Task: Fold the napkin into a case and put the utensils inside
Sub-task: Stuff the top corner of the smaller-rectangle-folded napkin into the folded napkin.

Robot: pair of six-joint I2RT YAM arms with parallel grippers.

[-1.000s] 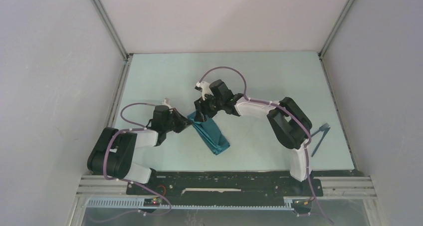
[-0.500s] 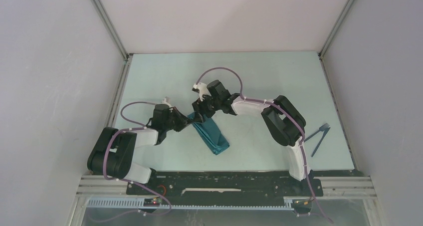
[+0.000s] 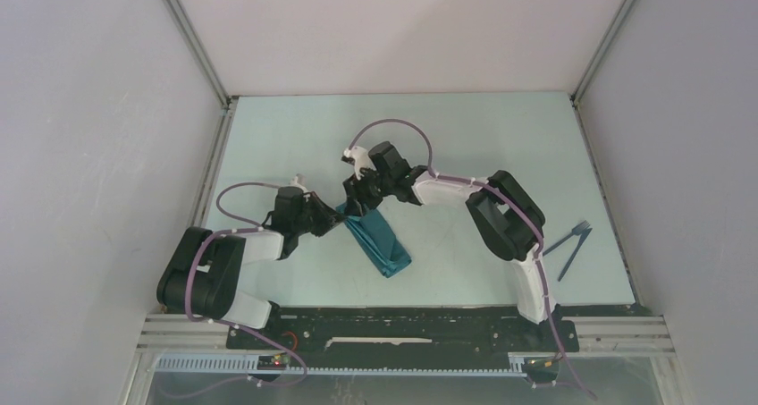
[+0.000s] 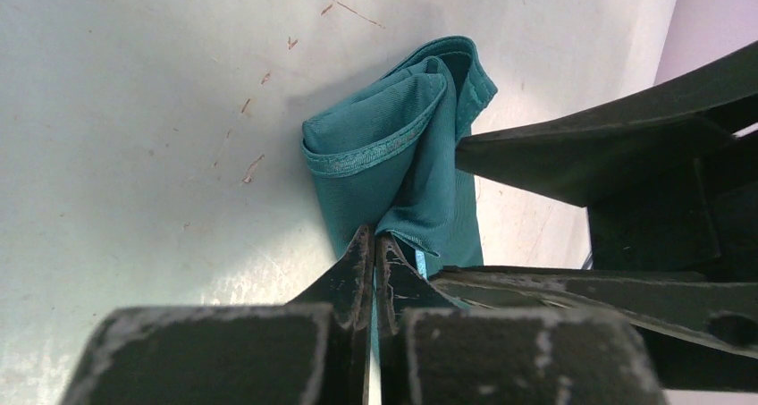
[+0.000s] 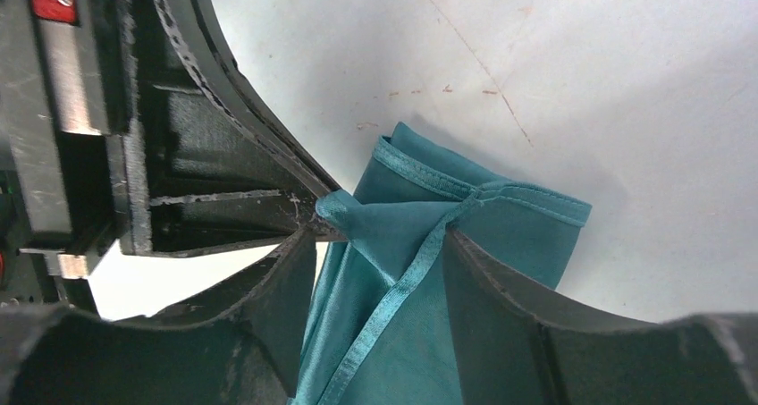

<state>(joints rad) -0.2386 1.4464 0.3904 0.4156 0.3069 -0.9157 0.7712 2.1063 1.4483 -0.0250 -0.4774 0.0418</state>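
The teal napkin (image 3: 382, 241) lies folded into a narrow strip near the table's middle, slanting toward the near right. My left gripper (image 3: 336, 218) is at its far-left end, shut on a corner layer of the cloth (image 4: 393, 155), with a thin teal edge pinched between the tips (image 4: 374, 244). My right gripper (image 3: 356, 205) comes down on the same end from behind. It is open, and its fingers straddle the bunched hem of the napkin (image 5: 420, 280), around (image 5: 380, 240). Two dark utensils (image 3: 571, 245) lie crossed at the table's right side, away from both grippers.
The left gripper's black body (image 5: 206, 172) sits close beside the right fingers, almost touching. The right arm's elbow (image 3: 501, 217) hangs over the table between the napkin and the utensils. Grey walls and metal rails (image 3: 207, 168) border the table.
The right arm has shifted left, its elbow moving away from the utensils, and its gripper has edged left over the napkin's end. The left gripper and napkin have stayed put.
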